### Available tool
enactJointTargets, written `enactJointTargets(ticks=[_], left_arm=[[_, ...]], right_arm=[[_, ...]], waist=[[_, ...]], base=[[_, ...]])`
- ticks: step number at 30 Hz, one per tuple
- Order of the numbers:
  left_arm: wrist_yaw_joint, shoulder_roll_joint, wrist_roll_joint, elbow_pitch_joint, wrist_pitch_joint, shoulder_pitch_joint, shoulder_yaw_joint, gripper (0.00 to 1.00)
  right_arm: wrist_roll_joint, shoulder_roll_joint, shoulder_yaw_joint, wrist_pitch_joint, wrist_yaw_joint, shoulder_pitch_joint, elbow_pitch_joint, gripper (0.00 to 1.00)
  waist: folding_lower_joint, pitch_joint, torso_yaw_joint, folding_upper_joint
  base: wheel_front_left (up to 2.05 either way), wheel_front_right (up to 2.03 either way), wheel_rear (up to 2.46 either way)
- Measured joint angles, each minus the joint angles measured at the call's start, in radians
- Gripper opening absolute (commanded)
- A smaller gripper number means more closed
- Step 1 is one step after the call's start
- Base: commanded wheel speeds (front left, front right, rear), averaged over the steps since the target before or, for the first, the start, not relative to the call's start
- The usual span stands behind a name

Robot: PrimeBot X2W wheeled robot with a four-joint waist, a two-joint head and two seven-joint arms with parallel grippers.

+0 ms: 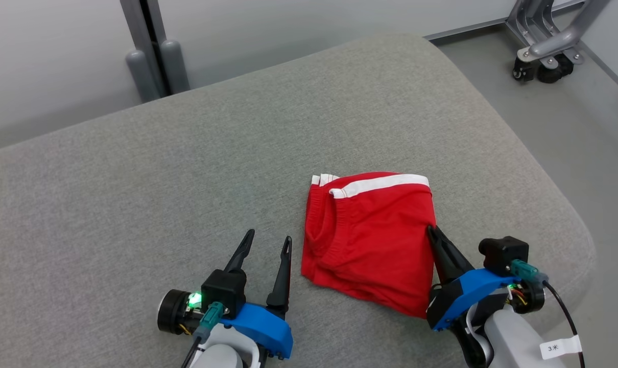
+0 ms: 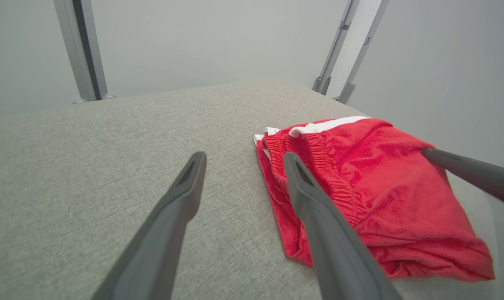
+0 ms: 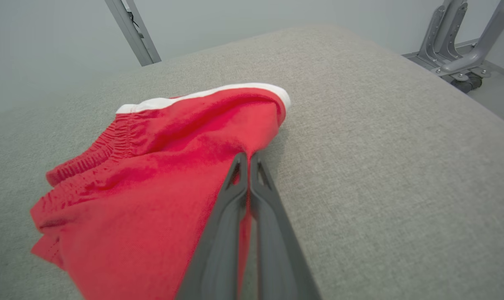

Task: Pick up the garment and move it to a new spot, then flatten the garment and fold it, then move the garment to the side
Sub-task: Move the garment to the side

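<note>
Because the folded red cloth shorts with white trim (image 1: 370, 240) seem ready for moving aside, we list our right end effector (image 1: 431, 231) clenched on their right edge and our left end effector (image 1: 268, 238) released just beside them, on the grey upholstered surface (image 1: 186, 168).

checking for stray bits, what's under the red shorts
The red shorts lie folded on the grey cushion, which shows around them. The patch directly beneath is covered, so nothing there can be checked. The right pincer pinches their edge.

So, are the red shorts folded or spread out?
Folded: the shorts lie doubled over, with white-striped layers stacked at the far edge.
</note>
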Motion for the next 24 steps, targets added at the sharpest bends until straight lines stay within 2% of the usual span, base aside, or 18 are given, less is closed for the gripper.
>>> enactJointTargets(ticks=[3, 7, 15, 16, 17, 21, 24], left_arm=[[-0.004, 0.000, 0.004, 0.008, 0.000, -0.007, -0.009, 1.00], [-0.010, 0.002, 0.019, 0.012, 0.000, -0.008, -0.013, 1.00], [-0.017, 0.002, 0.072, 0.026, 0.000, -0.015, 0.010, 1.00], [-0.018, 0.002, 0.085, 0.023, 0.000, -0.021, 0.012, 1.00], [-0.018, 0.002, 0.085, 0.023, 0.000, -0.021, 0.012, 1.00], [-0.020, 0.002, 0.104, 0.015, 0.000, -0.031, 0.019, 1.00], [-0.019, 0.002, 0.110, 0.005, 0.000, -0.043, 0.021, 1.00]], right_arm=[[-0.026, -0.008, 0.003, 0.000, 0.000, -0.006, 0.004, 0.00], [-0.059, -0.064, -0.019, 0.000, 0.000, -0.052, 0.018, 0.00], [-0.163, -0.248, -0.096, 0.000, 0.000, -0.199, 0.105, 0.00], [-0.191, -0.294, -0.142, 0.000, 0.000, -0.235, 0.138, 0.00], [-0.191, -0.294, -0.142, 0.000, 0.000, -0.235, 0.138, 0.00], [-0.265, -0.380, -0.233, 0.000, 0.000, -0.290, 0.202, 0.00], [-0.316, -0.415, -0.318, 0.000, 0.000, -0.307, 0.238, 0.00]], waist=[[0.0000, 0.006, 0.006, 0.0000], [0.0001, 0.018, 0.051, 0.0000], [0.0001, 0.072, 0.168, 0.0000], [0.0001, 0.093, 0.197, 0.0000], [0.0001, 0.093, 0.197, 0.0000], [0.0002, 0.136, 0.251, 0.0001], [0.0002, 0.162, 0.287, 0.0001]], base=[[0.00, 0.00, 0.00], [0.00, 0.00, 0.00], [0.00, 0.00, 0.00], [0.00, 0.00, 0.00], [0.00, 0.00, 0.00], [0.00, 0.00, 0.00], [0.00, 0.00, 0.00]])
